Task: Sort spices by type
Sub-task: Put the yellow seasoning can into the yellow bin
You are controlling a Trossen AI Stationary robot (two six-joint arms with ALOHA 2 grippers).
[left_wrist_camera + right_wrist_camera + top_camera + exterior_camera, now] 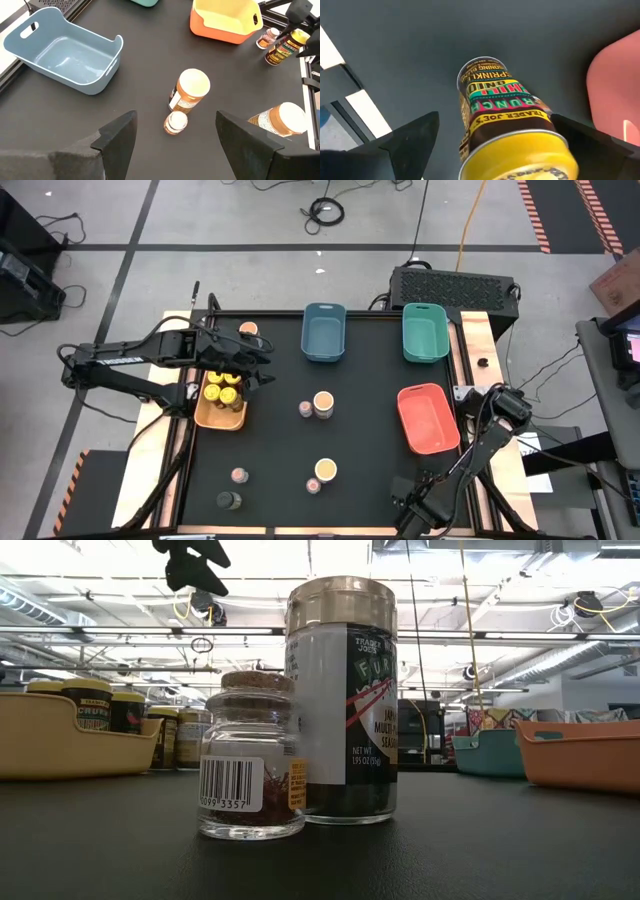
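Observation:
Several yellow-lidded jars (222,388) stand in the orange bin (218,421) at the table's left. My left gripper (262,360) hovers open just right of that bin, above the table. A peach-topped jar (192,87) and a tiny pinkish-topped jar (175,122) stand upright mid-table beyond its fingers. Another peach-topped jar (325,470) and a small cork-topped jar (250,755) stand near the front edge. A pinkish jar (239,476) and a dark olive jar (229,500) stand front left. My right gripper (495,120) is at the front right, open around a yellow-lidded jar (510,120). My right gripper has the yellow-lidded jar between its open fingers, with a clear gap at the left finger, the fingers lying along the jar. The jar stands upright on the table, lid (300,36) up toward the wrist.
A blue bin (323,355) and a teal bin (424,355) sit at the far edge, a red bin (428,445) at the right. One peach-topped jar (249,329) stands far left behind my left arm. Another small pinkish jar (267,37) stands beside the jar between my right gripper's fingers.

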